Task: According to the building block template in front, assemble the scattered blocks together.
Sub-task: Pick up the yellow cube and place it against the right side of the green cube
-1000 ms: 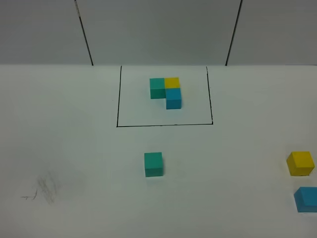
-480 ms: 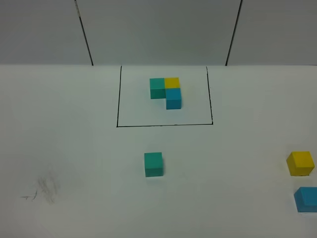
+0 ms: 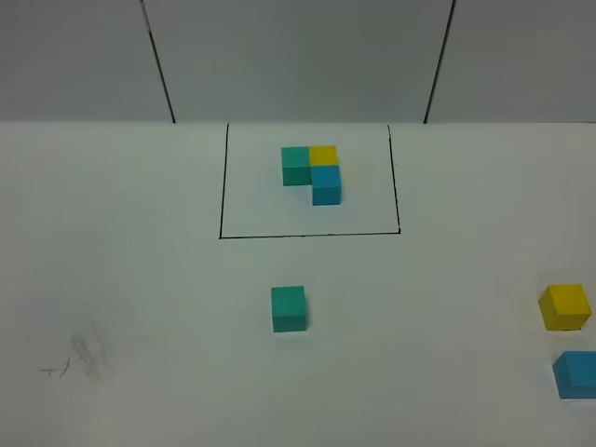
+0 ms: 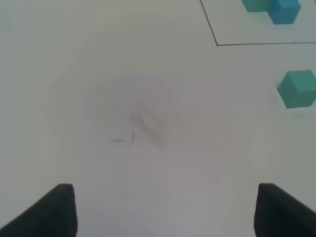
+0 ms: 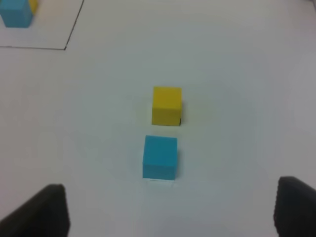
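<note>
Log left gripper (image 4: 168,215) poised over the white table (image 3: 140,279), pitched forward and down, dark fingertips (image 4: 54,212) spread wide, nothing between them. Log right gripper (image 5: 168,210) equally wide and unloaded, aimed at yellow cube (image 5: 167,105) and blue cube (image 5: 160,157), both near the table's right edge, close but not touching, blue nearer the robot. Cannot judge either gripper's height from the wrist views. Place teal cube (image 3: 288,308) alone near mid-table, just in front of the black rectangle (image 3: 307,235). Place building block template (image 3: 313,173) inside that rectangle: teal left of yellow, blue in front of yellow, all touching. Note faint pencil scrawl (image 4: 143,126) ahead of left gripper, probably illegible smudging.
</note>
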Controlling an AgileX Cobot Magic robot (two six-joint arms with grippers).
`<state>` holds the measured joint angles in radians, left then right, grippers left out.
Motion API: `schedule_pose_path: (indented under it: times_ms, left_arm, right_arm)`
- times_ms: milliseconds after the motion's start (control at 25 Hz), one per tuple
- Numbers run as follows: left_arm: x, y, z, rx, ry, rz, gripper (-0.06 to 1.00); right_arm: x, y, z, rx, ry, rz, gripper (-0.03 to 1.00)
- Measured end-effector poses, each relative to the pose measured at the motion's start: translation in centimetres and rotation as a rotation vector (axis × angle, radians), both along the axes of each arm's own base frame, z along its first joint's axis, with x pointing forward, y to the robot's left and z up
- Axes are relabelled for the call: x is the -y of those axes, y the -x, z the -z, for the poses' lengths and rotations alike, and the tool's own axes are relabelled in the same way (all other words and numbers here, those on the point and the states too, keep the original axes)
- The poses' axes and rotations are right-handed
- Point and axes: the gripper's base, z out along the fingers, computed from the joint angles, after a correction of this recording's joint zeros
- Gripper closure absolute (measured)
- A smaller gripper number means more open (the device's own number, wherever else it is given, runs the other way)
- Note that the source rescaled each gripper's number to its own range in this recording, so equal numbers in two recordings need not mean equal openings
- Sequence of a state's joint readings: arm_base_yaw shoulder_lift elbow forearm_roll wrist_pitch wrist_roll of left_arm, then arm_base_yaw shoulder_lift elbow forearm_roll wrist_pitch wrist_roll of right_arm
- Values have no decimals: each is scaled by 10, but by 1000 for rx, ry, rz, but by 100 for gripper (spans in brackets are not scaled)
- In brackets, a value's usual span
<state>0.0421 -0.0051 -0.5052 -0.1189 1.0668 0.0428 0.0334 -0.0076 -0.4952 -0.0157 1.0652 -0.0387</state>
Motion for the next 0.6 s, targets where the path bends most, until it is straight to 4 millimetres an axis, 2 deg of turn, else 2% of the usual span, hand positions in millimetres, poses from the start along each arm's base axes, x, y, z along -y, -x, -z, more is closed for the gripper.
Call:
schedule_pose_path:
  times_ms: [600]
  left_arm:
    - [0,0,0,0,0,-27,35]
  right_arm:
    - [0,0,0,0,0,0,25]
